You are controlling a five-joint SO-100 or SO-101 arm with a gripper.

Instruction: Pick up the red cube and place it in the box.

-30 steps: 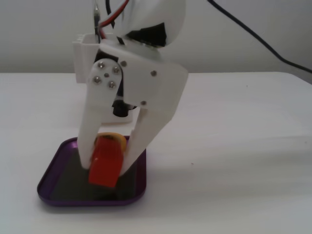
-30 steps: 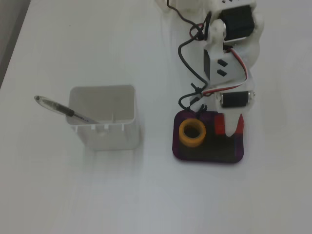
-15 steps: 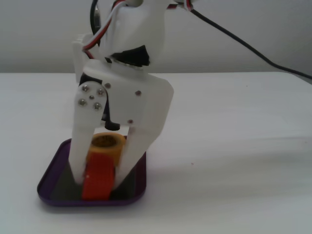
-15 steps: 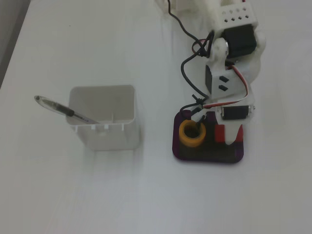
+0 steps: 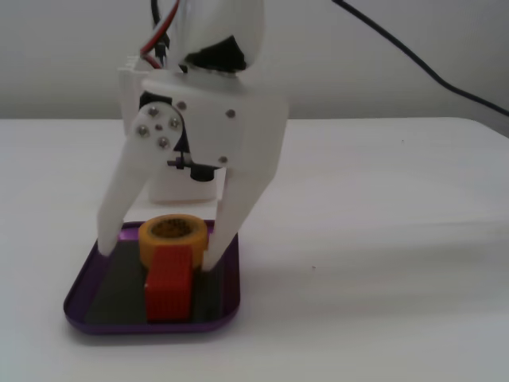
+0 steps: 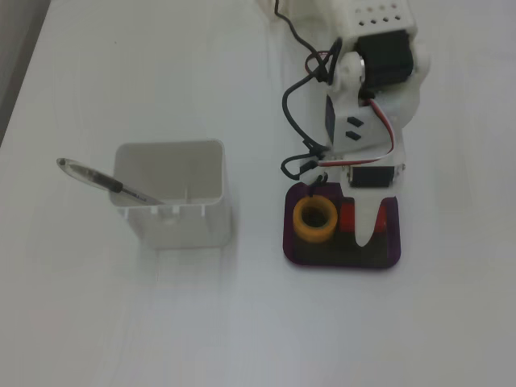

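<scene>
- No readable brand, label or writing that we can make out in either fixed view.
- We count one small bright red ribbed plastic block [image 5: 168,288], one yellow-orange tape roll [image 5: 173,236], one shallow purple metallic square tray [image 5: 82,286], one tall white square plastic container [image 6: 176,197], one clear pen [image 6: 105,182].
- Red block lies inside the purple tray on its dark bottom, touching the tape roll; in a fixed view it sits in front of the roll, toward the camera.
- White two-finger gripper [image 5: 156,256] is released: fingers [image 5: 119,205] spread wide, tips down in the tray on either side of the block. We see neither finger clamping the block.
- In a fixed view from above, the tray [image 6: 393,251] holds the roll [image 6: 314,220] on its left and the block [image 6: 348,218] just right of it, partly hidden under the gripper [image 6: 361,234].
- Only that top view shows the open container well left of the tray, the pen leaning out over its left rim, plus the arm's black cables [image 6: 294,121] and servo.
- Only the low front view shows the finger spread and the block's ribbed faces; a white object behind the gripper there is mostly hidden.
- Everything sits on a white table [image 5: 382,263].
</scene>
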